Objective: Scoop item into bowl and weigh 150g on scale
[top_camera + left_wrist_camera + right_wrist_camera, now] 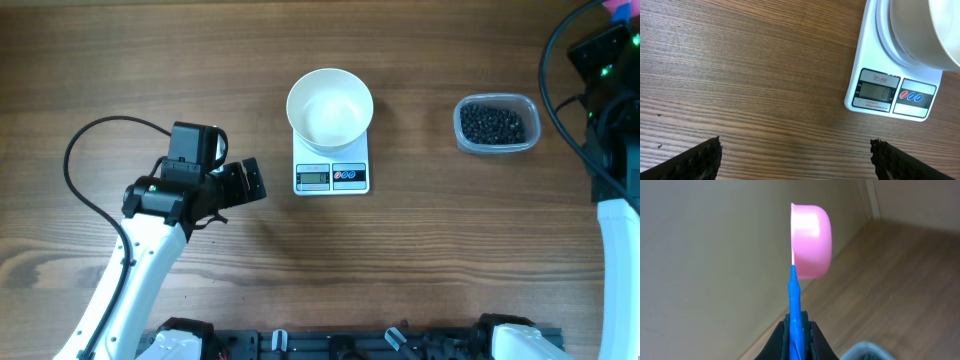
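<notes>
The white bowl [330,108] stands empty on the small white scale [332,177] at the table's middle; both also show in the left wrist view, the scale [890,93] with its grey display and the bowl [920,35] above it. The item, a mass of tiny black beads [492,124], lies in a clear tub to the right. My left gripper [240,183] [796,150] hovers open over bare wood left of the scale, with nothing between its fingers. My right gripper [798,325] is shut on the blue handle of a pink scoop [811,241], raised near the far right corner.
The clear tub [530,108] sits right of the scale, and its rim [867,351] shows at the bottom of the right wrist view. The right arm [610,60] and its black cables fill the far right edge. A black rail runs along the table's front edge.
</notes>
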You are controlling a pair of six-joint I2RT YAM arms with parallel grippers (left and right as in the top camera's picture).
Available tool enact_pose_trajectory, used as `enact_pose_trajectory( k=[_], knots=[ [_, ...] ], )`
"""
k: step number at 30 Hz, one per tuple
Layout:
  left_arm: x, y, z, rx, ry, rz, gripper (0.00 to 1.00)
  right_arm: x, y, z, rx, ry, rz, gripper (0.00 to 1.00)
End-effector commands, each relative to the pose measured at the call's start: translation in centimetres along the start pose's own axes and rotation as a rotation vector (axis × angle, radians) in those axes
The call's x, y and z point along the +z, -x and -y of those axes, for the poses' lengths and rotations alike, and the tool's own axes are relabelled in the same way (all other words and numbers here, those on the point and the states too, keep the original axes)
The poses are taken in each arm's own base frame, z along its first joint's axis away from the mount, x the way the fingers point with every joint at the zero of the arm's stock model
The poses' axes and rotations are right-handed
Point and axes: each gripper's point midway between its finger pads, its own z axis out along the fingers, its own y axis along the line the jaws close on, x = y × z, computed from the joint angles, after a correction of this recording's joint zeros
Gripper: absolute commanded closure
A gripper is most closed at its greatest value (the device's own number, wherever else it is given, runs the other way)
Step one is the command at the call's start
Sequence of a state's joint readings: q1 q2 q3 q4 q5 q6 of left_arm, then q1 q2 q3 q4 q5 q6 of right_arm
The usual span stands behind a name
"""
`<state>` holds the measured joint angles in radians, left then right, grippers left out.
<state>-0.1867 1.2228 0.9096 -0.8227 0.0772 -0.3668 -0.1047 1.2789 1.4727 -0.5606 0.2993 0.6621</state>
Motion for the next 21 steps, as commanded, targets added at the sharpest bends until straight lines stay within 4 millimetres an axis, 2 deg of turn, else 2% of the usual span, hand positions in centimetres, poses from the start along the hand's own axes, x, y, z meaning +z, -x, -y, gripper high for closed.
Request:
enact_pose_trajectory(
  k=[1,6,8,12,15,18,21],
  knots=[
    [-0.3,0.2,0.1,0.015,-0.011,0.012,0.0,0.6,2.4,-0.6,-0.245,-0.021,0.1,0.96],
    [-0.3,0.2,0.1,0.015,-0.011,0.012,0.0,1.3,3.9,-0.8,-0.595,-0.074,0.171,0.96],
    [-0.3,0.2,0.1,0.015,-0.011,0.012,0.0,1.2,4.5,-1.3,-0.664,-0.069,0.197,0.96],
    [-0.3,0.2,0.1,0.015,-0.011,0.012,0.0,1.2,5.3,-1.5,-0.662,-0.051,0.225,0.96],
    [-0.3,0.2,0.1,0.015,-0.011,0.012,0.0,1.4,6.3,-0.9,-0.645,-0.057,0.243,0.96],
    [-0.3,0.2,0.1,0.015,-0.011,0.012,0.0,1.6,6.5,-1.9,-0.646,0.064,0.239,0.96],
    [-0.3,0.2,0.1,0.015,-0.011,0.012,0.0,1.7,6.1,-2.3,-0.65,0.106,0.227,0.96]
  ],
)
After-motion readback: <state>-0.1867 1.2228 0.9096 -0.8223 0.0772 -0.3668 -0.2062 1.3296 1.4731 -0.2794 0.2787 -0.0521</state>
